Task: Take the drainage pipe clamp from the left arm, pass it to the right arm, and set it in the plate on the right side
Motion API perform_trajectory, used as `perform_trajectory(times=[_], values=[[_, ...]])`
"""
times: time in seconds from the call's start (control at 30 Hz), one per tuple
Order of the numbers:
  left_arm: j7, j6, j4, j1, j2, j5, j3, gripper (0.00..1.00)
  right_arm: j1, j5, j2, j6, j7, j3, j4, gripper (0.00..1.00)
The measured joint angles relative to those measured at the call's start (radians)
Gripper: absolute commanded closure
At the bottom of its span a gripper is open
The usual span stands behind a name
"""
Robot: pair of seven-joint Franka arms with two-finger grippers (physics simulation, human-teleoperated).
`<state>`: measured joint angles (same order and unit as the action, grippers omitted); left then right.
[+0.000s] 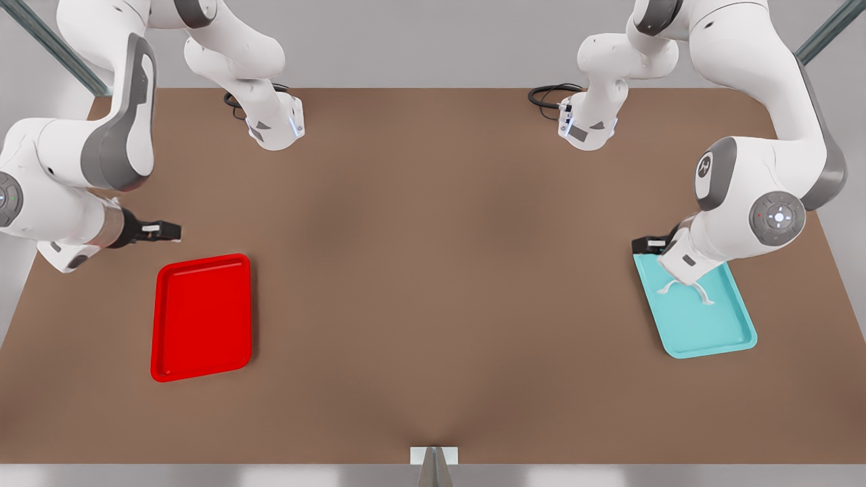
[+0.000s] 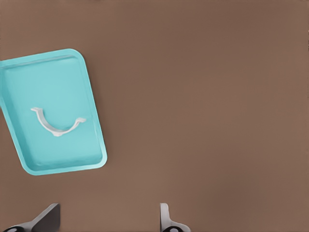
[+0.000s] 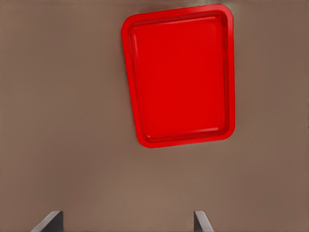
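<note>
Above the teal tray (image 1: pixel 710 325) holding the drainage pipe clamp (image 2: pixel 57 123), the left gripper (image 2: pixel 108 220) gapes wide, empty; right gripper (image 3: pixel 125 222) likewise, near the plate (image 3: pixel 182 77).

One drainage pipe clamp (image 1: pixel 688 291), one red plate (image 1: pixel 201 316), one teal tray (image 1: pixel 703 323), two arms

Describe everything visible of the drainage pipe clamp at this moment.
The drainage pipe clamp is a small thin white arched strap with a flared flat foot at each end, plastic-looking. It lies loose inside the teal tray, touched by nothing else. In the front view the left arm partly overlaps it; the left hand is open, off the tray.
</note>
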<state>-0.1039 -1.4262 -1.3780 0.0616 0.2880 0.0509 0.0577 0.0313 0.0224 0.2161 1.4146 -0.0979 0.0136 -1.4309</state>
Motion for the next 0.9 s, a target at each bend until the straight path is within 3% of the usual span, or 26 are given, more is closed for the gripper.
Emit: perform_trajectory(times=[0.1, 0.27, 0.4, 0.67, 0.9], values=[[-0.002, -0.028, 0.008, 0.008, 0.044, 0.005, -0.053, 0.00, 0.000, -0.001, 0.004, 0.024, 0.002, -0.001, 0.000, 0.00], [0.007, -0.219, 0.078, -0.087, 0.340, -0.066, -0.291, 0.00, 0.001, -0.004, 0.005, 0.044, 0.005, -0.001, -0.008, 0.00], [0.014, -0.376, 0.072, -0.200, 0.458, -0.138, -0.329, 0.00, 0.001, -0.004, 0.007, 0.052, 0.007, -0.001, -0.012, 0.00], [-0.041, -0.687, -0.201, -0.242, 0.453, -0.176, -0.312, 0.00, -0.001, -0.005, 0.009, 0.057, 0.010, -0.002, -0.020, 0.00], [-0.063, -0.839, -0.322, -0.265, 0.425, -0.210, -0.288, 0.00, -0.002, -0.004, 0.010, 0.057, 0.012, -0.003, -0.024, 0.00]])
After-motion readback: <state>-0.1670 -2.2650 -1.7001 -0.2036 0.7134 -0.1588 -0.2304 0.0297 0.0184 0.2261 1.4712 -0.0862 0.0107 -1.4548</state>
